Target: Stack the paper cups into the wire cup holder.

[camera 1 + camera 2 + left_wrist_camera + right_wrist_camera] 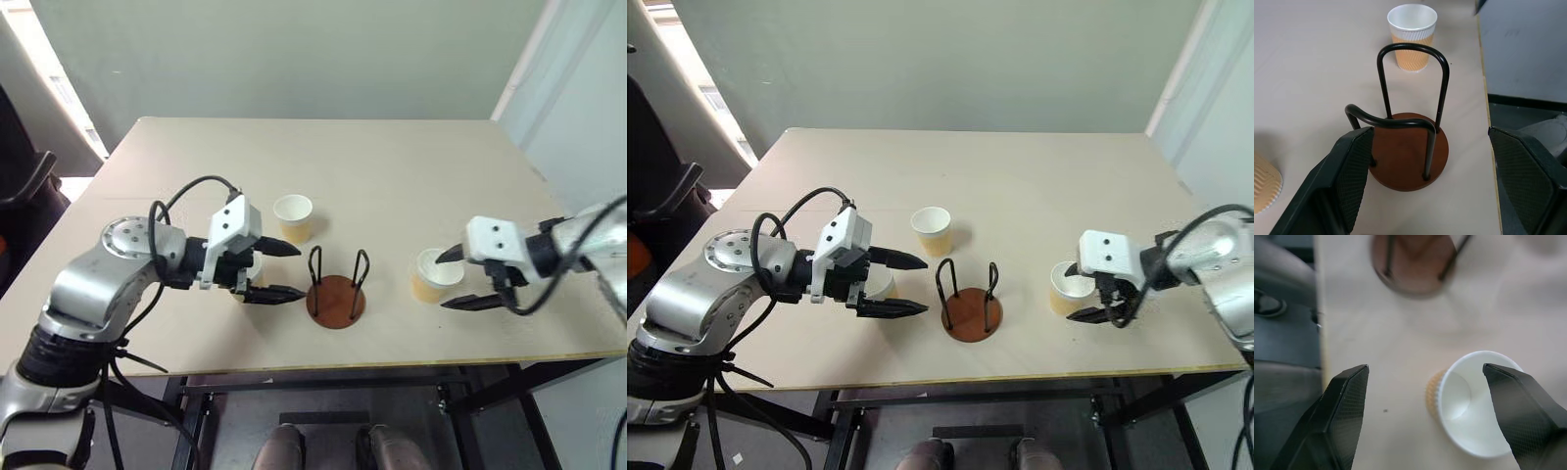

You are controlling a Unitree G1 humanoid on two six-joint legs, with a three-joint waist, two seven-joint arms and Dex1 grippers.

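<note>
My left gripper (282,270) hangs well above the counter (392,176) with its two black fingers spread wide and nothing between them, pointing across at the wire cup holder (336,294). The holder stands upright near the front edge of the counter, roughly midway between my two arms, its reddish-brown disc base bare and its black wire loops holding no cup. One paper cup (293,217) stands upright just behind the holder and a little to my left, open mouth up, apart from everything else. A second paper cup (883,284) sits below my left gripper, mostly hidden behind the fingers; it does not show in my left wrist view, and no finger touches it. My right gripper (460,278) is also spread wide, holding nothing; the third paper cup (432,275) stands upright to the right of the holder, well apart from it, white inside showing. In my right wrist view one finger (1518,406) crosses in front of that cup's rim while the other finger stands clear over the bare counter, so the cup sits beside the far finger rather than centred between them.
</note>
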